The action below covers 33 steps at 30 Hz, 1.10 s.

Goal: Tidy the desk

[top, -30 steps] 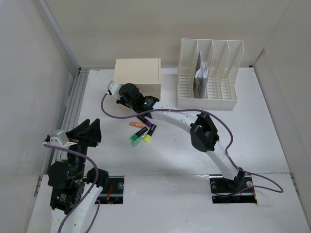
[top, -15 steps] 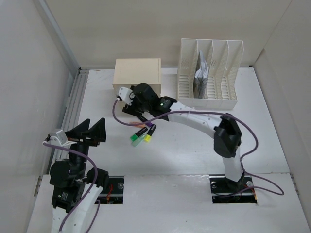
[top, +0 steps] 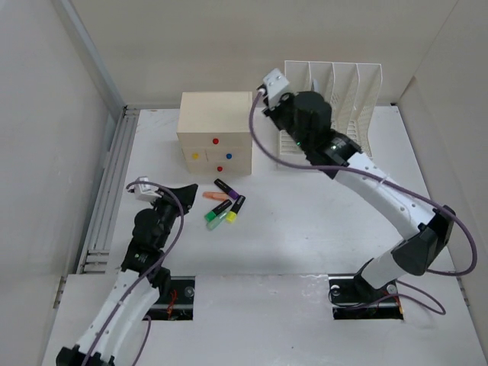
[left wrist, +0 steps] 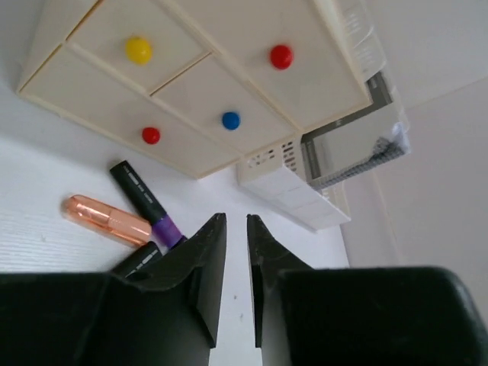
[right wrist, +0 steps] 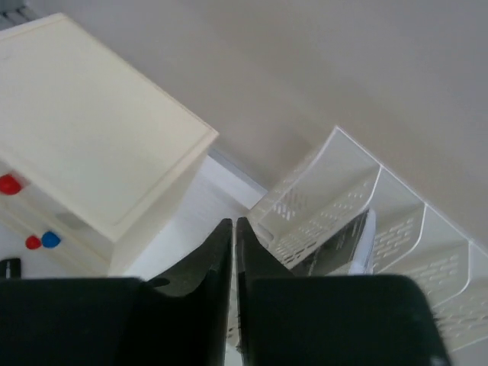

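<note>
Seen from above, the drawer box [top: 216,114] stands at the back of the white counter [top: 305,229], all four knobbed drawers shut. Just in front of the box lie a purple marker [top: 226,186], an orange marker [top: 216,196], a green highlighter [top: 216,214] and a yellow highlighter [top: 232,211], loose and close together. The left gripper [top: 189,188] points at them from the box's front left. The right arm [top: 366,179] reaches high by the box's back right corner, before the file rack [top: 358,91].

From the left wrist, the jaws are drawn nearly together, with only a slit between them, and pinch nothing. Beyond them sit the orange and purple markers and the drawer fronts.

From the right wrist, the right gripper [right wrist: 233,223] points nearly level past the box's right side toward the file rack, its jaws pressed together and empty.

I judge the tidying barely begun: the markers need gathering, and the left arm looks set for it. Its jaws would have to spread before dropping over a marker, and a drawer would need pulling open if the markers belong inside.

Half a second ago the right gripper hung low before the box, hiding its drawers, and the left arm was folded back with its jaws spread wide. The highlighters lie where they did.
</note>
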Motion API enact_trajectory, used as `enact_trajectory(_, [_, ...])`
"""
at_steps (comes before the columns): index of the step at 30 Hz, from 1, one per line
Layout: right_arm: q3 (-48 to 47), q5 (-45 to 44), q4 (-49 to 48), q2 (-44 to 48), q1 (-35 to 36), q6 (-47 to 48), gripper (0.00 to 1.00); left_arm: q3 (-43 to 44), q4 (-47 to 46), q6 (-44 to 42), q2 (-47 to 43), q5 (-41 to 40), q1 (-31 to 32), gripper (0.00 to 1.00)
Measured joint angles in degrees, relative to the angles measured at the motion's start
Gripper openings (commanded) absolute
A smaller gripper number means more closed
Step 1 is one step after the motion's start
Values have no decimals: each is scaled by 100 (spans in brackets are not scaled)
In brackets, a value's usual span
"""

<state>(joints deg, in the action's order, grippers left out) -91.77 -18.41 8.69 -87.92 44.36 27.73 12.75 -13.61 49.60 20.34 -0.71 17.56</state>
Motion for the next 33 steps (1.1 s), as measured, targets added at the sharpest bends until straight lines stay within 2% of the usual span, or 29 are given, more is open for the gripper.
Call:
enact_trajectory(1, [24,234,22,52,-289,-212,34,-127,-315,136,291,42,0,17])
enact_trajectory(3, [87,935,74,131,-859,-586,60,-227,-872,284,992,72,0,29])
enact_trajectory(5, [151,1740,162,170,-1366,-887,70,-201,-1451,345,1674,79,11,40])
enact_trajectory(6, [179,2118,225,179,-1565,-1005,72,-155,-1685,361,2065,96,13,46])
enact_trajectory(9, [299,3060,350,192,-1908,-1335,62,11,-2258,372,2949,131,98,55])
enact_trajectory(13, [636,3773,389,313,-1969,-1626,36,304,-2931,391,3753,155,208,59])
enact_trajectory(16, [815,4096,450,496,-1996,-1779,27,629,-3383,431,4374,94,350,59])
enact_trajectory(23, [1071,4551,321,1147,-2306,-2057,24,1137,-4072,564,5532,-332,793,58])
enact_trajectory(28, [1150,4782,227,1239,-2485,-2214,24,1327,-4100,608,5799,-890,1139,55])
enact_trajectory(31, [1217,4872,238,1235,-2490,-2258,24,1532,-4103,623,5925,-1115,1233,48])
enact_trajectory(33, [1250,4911,227,1244,-2490,-2273,24,1672,-4098,625,6019,-1237,1252,47])
